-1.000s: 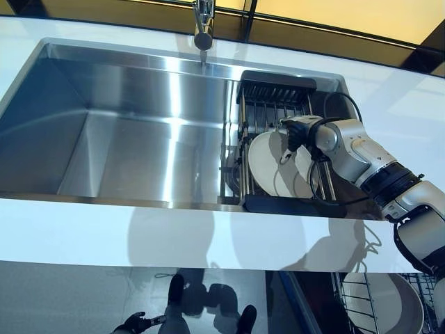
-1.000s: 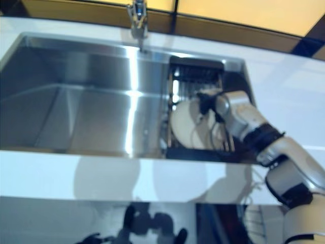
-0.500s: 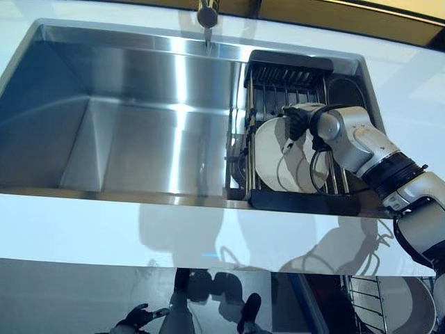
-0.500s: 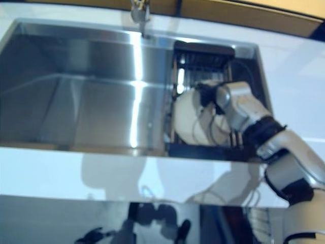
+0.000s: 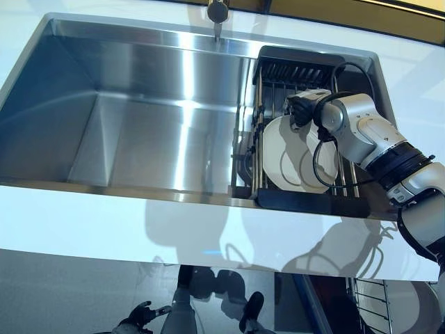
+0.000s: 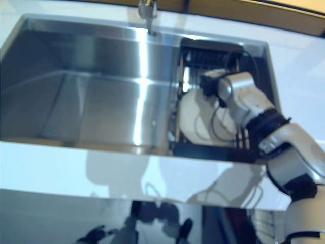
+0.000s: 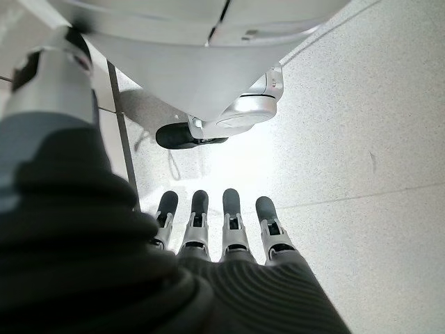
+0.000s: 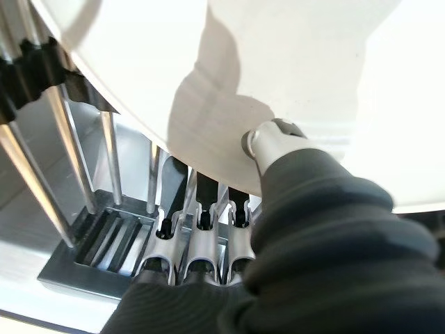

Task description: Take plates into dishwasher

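Note:
One white plate stands on edge in the black dish rack (image 5: 306, 202) at the right end of the sink. My right hand (image 5: 304, 110) is at the top rim of the plate (image 5: 286, 161). In the right wrist view its thumb (image 8: 269, 139) lies on the plate's face (image 8: 278, 56) and its fingers (image 8: 201, 240) reach down behind the rim between the rack's bars, pinching the plate. My left hand (image 7: 215, 223) hangs low over the floor, open and empty.
The steel sink basin (image 5: 139, 125) lies to the left of the rack, with the faucet (image 5: 217, 10) at the back. A white counter runs along the front. The dishwasher's wire rack holding a plate (image 5: 403, 309) shows below at the lower right.
The whole view has shifted, so the camera moved. My right hand has closed its fingers at the plate's top rim. The plate still stands in the rack.

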Controlling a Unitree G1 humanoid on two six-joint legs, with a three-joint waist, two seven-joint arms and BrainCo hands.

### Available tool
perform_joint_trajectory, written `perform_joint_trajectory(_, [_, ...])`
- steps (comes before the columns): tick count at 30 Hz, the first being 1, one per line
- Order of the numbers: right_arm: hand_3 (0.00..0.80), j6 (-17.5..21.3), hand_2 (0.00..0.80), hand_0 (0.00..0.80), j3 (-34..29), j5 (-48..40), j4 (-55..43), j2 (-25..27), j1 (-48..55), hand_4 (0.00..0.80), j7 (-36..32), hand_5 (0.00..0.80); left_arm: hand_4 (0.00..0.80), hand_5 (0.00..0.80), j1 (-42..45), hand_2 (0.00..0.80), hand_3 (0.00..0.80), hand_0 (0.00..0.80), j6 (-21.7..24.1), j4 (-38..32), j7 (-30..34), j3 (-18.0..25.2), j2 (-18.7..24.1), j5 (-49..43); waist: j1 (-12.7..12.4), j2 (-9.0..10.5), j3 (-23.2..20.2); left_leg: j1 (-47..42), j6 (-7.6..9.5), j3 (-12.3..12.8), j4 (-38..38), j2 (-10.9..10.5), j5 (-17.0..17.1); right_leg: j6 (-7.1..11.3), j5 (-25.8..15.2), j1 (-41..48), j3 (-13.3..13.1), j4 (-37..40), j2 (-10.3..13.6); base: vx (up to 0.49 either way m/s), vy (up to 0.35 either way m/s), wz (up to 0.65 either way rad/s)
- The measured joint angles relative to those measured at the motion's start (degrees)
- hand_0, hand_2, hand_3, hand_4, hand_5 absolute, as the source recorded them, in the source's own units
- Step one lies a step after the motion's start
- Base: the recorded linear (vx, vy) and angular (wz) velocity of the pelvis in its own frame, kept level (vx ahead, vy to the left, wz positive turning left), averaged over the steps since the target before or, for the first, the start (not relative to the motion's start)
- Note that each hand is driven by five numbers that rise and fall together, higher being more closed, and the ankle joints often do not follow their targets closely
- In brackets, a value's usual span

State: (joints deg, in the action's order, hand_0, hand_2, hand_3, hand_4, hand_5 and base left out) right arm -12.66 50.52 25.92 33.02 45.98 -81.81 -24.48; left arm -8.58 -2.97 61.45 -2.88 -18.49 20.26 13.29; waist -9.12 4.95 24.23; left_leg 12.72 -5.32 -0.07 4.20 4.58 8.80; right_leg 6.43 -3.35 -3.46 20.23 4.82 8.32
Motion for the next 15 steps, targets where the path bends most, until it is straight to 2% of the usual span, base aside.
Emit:
perform_joint_trajectory(8, [0.800,0.2,0.800,0.800,1.6,-0.1,1.5,0.1,0.0,0.800,1.2,0.800,0.000,0.000,-0.1,0.000,0.000,0.000,-0.3,-0.3,0.0,0.1,0.0,-0.1,0.0,0.10,0.0,-1.7,0.04,0.0,0.1,0.0,0.0,-0.01,0.0,2.0,0.5,0.0,0.0,0.022,-0.002,0.04])
perform_joint_trajectory(15, [0.800,1.8,0.800,0.800,1.9,0.2,1.9,0.8,0.0,0.800,4.3,0.800,0.000,0.000,0.2,0.000,0.000,0.000,-0.5,0.2,-0.1,0.1,0.1,-0.1,0.1,0.70,-0.5,-3.5,0.13,0.1,0.1,0.0,0.1,-0.01,0.0,3.8,0.5,0.0,0.0,0.014,0.003,0.00])
